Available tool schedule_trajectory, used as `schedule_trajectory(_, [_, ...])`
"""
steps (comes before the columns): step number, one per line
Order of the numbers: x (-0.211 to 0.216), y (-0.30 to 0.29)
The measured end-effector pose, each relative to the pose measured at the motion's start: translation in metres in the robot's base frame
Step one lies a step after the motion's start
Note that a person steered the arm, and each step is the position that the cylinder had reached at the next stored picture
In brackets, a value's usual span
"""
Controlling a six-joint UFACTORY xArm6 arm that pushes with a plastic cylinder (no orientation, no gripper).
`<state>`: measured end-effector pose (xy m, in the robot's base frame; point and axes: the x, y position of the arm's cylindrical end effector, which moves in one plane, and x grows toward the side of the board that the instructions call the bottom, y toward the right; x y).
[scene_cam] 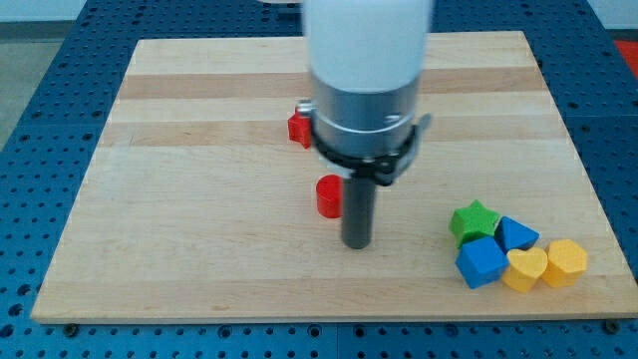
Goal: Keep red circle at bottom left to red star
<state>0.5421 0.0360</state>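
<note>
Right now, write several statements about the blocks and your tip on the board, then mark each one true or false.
1. My tip sits just to the view's right of the red circle, slightly lower. True.
2. The red star lies below the red circle in the view. False: it lies above it, slightly to the view's left, partly hidden by the arm.
3. The green star is part of a cluster at the view's lower right. True.
4. The cluster holds only one yellow block. False: it holds two, a yellow heart and a yellow hexagon.
5. My tip touches a blue block. False: it is well apart.
</note>
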Motion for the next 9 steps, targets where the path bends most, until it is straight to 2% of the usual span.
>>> schedule_trajectory(1, [-0.036, 0.006])
schedule_trajectory(2, [-0.069, -0.011])
schedule_trajectory(3, [-0.052, -0.012])
schedule_trajectory(4, [-0.010, 0.020])
schedule_trajectory(5, [-0.004, 0.009])
schedule_trajectory(6, [-0.054, -0.024])
schedule_trajectory(7, [-0.059, -0.037])
schedule_trajectory(8, [-0.017, -0.004])
schedule_trajectory(9, [0.005, -0.010])
